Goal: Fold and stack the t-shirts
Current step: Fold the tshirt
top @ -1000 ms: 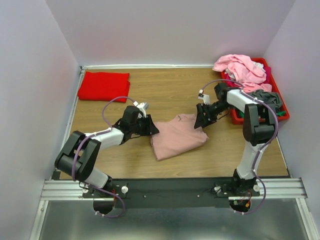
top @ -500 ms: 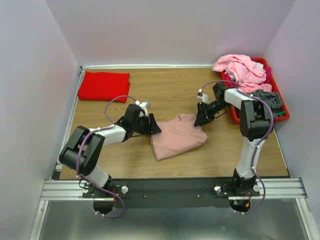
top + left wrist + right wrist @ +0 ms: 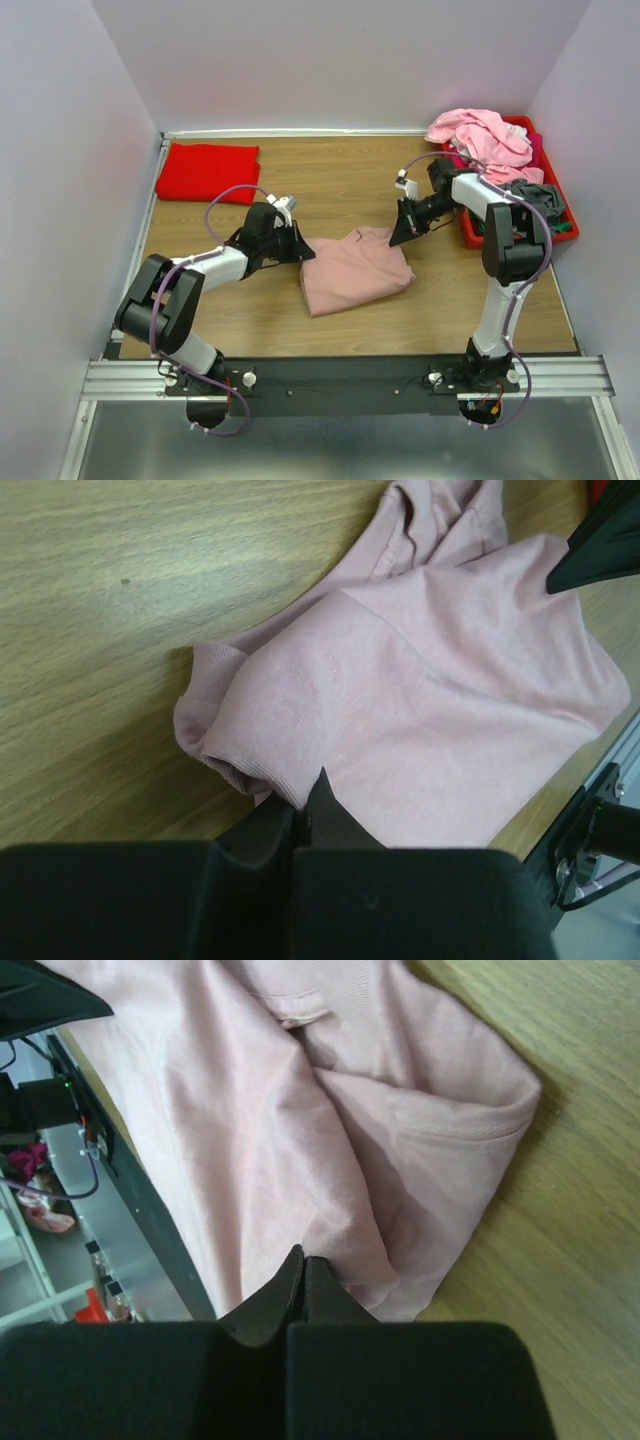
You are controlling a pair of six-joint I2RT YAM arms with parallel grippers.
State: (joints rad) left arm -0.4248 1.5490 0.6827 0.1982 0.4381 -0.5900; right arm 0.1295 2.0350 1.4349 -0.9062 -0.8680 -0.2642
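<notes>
Our left gripper [image 3: 298, 248] has its jaws pressed together on the left edge of the dusty-pink t-shirt [image 3: 355, 272]. Our right gripper [image 3: 398, 235] has its jaws pressed together on the far right corner, and each seems to pinch only a little cloth. The shirt lies loosely folded in the middle of the wooden table [image 3: 330, 185]. If we lift, the thin edge could slip out, or one layer could come up alone and make the fold crooked. The red t-shirt [image 3: 208, 171] lies folded at the far left corner. The other t-shirts [image 3: 480, 137] are heaped in the red bin [image 3: 560, 228] on the right. Plain pale walls [image 3: 350, 60] stand close around us.
</notes>
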